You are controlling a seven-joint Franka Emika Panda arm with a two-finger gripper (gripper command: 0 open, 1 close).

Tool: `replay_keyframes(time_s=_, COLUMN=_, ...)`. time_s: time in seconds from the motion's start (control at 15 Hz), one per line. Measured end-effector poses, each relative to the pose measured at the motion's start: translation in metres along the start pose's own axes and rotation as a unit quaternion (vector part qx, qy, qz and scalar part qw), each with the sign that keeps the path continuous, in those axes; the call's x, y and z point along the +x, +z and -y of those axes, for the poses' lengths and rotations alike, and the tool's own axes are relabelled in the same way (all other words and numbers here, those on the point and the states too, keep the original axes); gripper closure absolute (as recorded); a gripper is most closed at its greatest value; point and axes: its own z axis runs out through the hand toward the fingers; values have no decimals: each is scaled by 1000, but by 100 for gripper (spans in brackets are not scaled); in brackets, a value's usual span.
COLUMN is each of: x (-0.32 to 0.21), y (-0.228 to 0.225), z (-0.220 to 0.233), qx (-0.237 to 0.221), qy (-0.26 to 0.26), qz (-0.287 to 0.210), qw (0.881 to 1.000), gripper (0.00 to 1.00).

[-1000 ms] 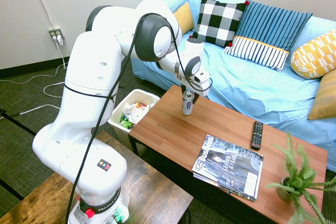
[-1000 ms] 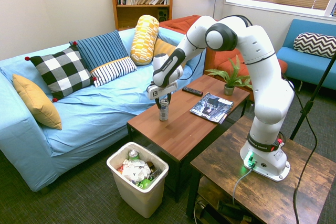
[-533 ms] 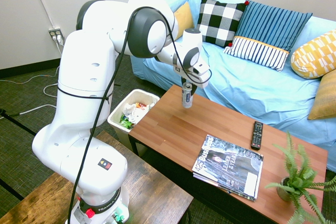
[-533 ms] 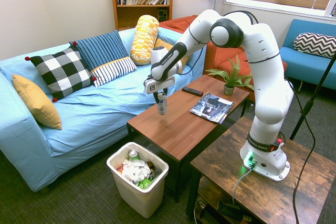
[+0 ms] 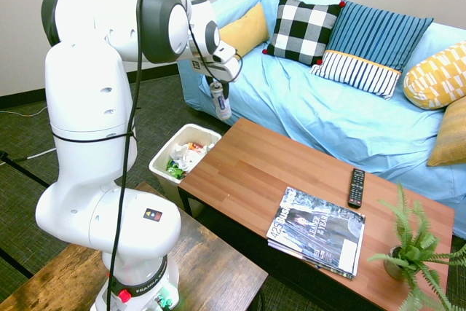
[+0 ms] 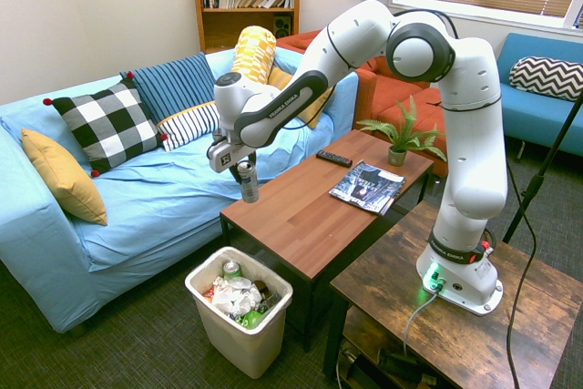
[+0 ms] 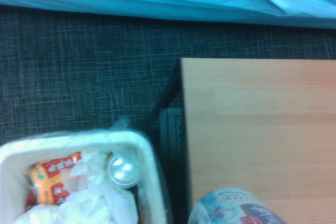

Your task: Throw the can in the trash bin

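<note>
Silver-grey and slim, the can (image 5: 220,100) hangs in the air, pinched near its top by the jaws (image 5: 215,86), which are closed onto it. It sits close to upright, tilted only slightly. Seen from the second exterior view, the can (image 6: 247,179) is off the tabletop (image 6: 319,202), just past its end nearest the blue sofa (image 6: 137,198), with carpet beneath it. The trash bin (image 6: 240,320) stands on the floor lower down, beside that same end of the tabletop — the can is above and to one side of it, not directly over its opening as far as these views show.

From the first exterior view the white trash bin (image 5: 162,159) sits between the arm's body and the tabletop (image 5: 247,172), filled with crumpled white paper and bits of green and orange rubbish. The wrist view looks straight down: the bin's rim (image 7: 146,145), with another can's shiny top (image 7: 123,170) among the litter, the wooden corner of the tabletop (image 7: 252,129), and the held can's (image 7: 236,208) printed label at the lower edge.

Further along the tabletop lie a magazine (image 5: 317,229), a black remote (image 5: 356,187) and a small potted plant (image 5: 411,249) — all well apart from the can.
</note>
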Motion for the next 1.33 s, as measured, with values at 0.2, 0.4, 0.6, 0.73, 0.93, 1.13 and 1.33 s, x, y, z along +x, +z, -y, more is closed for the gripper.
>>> replay_keyframes(time_s=0.2, x=-58, y=-13, z=23, qx=1, qy=-32, qz=-6, qw=999, gripper=100)
replay_keyframes(time_s=0.4, x=-106, y=10, z=30, qx=-15, qy=-55, qz=-17, qw=998, gripper=0)
replay_keyframes(time_s=0.6, x=-136, y=38, z=32, qx=-33, qy=-65, qz=-25, qw=997, gripper=0)
replay_keyframes(time_s=0.73, x=-139, y=45, z=33, qx=-37, qy=-66, qz=-26, qw=997, gripper=0)
replay_keyframes(time_s=0.93, x=-142, y=54, z=32, qx=-43, qy=-68, qz=-28, qw=996, gripper=0)
replay_keyframes(time_s=1.13, x=-142, y=51, z=36, qx=-40, qy=-68, qz=-30, qw=996, gripper=0)
replay_keyframes(time_s=1.33, x=-132, y=45, z=36, qx=-44, qy=-62, qz=-41, qw=996, gripper=0)
